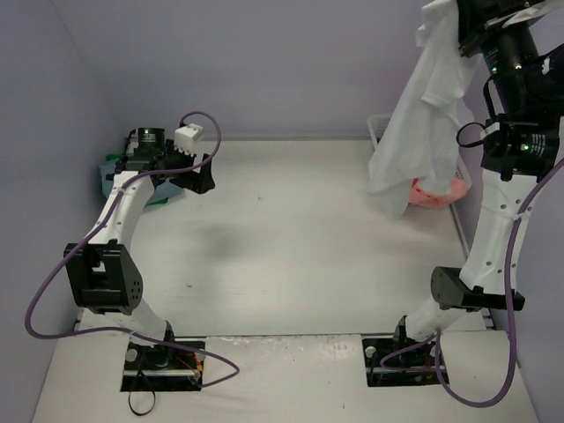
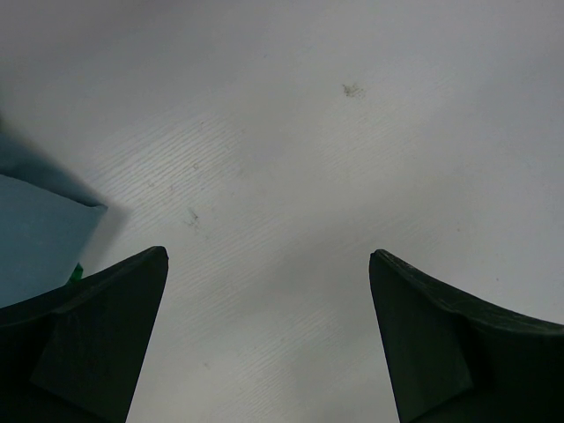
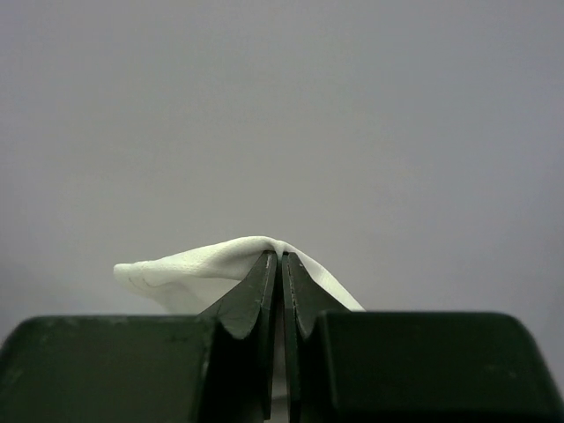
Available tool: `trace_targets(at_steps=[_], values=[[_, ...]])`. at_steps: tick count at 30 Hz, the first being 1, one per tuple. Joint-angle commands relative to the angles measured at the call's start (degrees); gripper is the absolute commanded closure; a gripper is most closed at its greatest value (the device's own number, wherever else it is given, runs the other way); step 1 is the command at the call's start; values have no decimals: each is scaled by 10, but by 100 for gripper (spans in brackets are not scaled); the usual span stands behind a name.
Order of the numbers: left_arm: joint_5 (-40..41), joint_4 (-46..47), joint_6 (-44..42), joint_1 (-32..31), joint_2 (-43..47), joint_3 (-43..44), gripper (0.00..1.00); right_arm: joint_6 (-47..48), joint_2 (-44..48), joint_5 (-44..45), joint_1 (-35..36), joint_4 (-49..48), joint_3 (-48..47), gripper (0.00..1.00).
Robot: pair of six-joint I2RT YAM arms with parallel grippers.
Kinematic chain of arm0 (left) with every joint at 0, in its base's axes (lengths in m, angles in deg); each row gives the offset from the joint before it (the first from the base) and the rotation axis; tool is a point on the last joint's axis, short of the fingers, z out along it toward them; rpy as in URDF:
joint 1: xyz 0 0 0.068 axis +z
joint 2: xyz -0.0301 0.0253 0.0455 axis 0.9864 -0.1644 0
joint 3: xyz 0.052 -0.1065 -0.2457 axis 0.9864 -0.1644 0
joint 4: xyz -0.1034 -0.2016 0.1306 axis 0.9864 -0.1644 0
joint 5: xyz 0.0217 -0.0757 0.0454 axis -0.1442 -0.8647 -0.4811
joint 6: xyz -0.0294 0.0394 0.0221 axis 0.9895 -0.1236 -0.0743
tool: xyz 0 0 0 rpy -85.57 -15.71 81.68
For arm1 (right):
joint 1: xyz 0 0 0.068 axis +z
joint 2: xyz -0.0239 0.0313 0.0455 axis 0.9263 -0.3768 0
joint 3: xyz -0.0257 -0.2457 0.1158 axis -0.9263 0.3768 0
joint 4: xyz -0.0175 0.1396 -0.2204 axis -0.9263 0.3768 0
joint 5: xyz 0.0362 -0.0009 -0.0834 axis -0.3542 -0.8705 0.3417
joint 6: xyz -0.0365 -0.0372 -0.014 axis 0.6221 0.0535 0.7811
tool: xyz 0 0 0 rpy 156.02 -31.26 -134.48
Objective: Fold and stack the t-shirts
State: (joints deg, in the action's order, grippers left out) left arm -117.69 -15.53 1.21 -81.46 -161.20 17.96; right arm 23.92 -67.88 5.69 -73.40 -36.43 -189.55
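A white t-shirt point(image 1: 423, 115) hangs long and crumpled at the far right, its lower end over the basket. High in the top right corner my right gripper point(image 1: 454, 22) is shut on the shirt's top fold. In the right wrist view the jaws point(image 3: 280, 256) are pressed together with white cloth point(image 3: 194, 269) draped over their tips. My left gripper point(image 1: 201, 172) is at the far left, low over the bare table. Its fingers point(image 2: 115, 317) stand wide open with nothing between them. A light blue t-shirt point(image 2: 35, 238) with a sliver of green point(image 2: 76, 273) lies beside it.
A white mesh basket point(image 1: 379, 128) stands at the back right with a salmon pink t-shirt point(image 1: 432, 192) in it. A small pile of teal and green cloth point(image 1: 110, 172) lies at the far left edge behind the left arm. Lilac walls close in the back and sides.
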Motion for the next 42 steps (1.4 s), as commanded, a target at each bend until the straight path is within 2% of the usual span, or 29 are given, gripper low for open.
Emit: trace_targets(at_steps=[1,4,7,10,15,18,24,28,32,36,42], values=[[-6,-1,-13,5,11,4,9,-66,26,-128,13,-15,41,100],[-5,-7,-18,5,14,2,9,-80,29,-211,25,34,79,100],[-4,-6,-21,5,18,-4,9,-45,40,-230,61,60,132,100],[-5,-1,-20,5,25,-16,9,10,49,-231,115,127,161,100],[-15,12,-10,4,19,-14,9,25,76,-245,152,137,223,100],[-48,12,4,4,6,4,9,46,94,-229,176,147,264,100],[-111,41,56,1,-41,58,9,87,106,-279,184,203,286,100],[-142,49,98,-9,-75,96,9,111,137,-265,185,209,359,100],[-161,53,113,-21,-99,115,9,134,151,-267,185,220,389,100],[-201,124,156,-43,-104,106,9,139,166,-288,185,221,411,100],[-312,154,201,-126,-153,148,9,145,187,-290,180,221,436,100]])
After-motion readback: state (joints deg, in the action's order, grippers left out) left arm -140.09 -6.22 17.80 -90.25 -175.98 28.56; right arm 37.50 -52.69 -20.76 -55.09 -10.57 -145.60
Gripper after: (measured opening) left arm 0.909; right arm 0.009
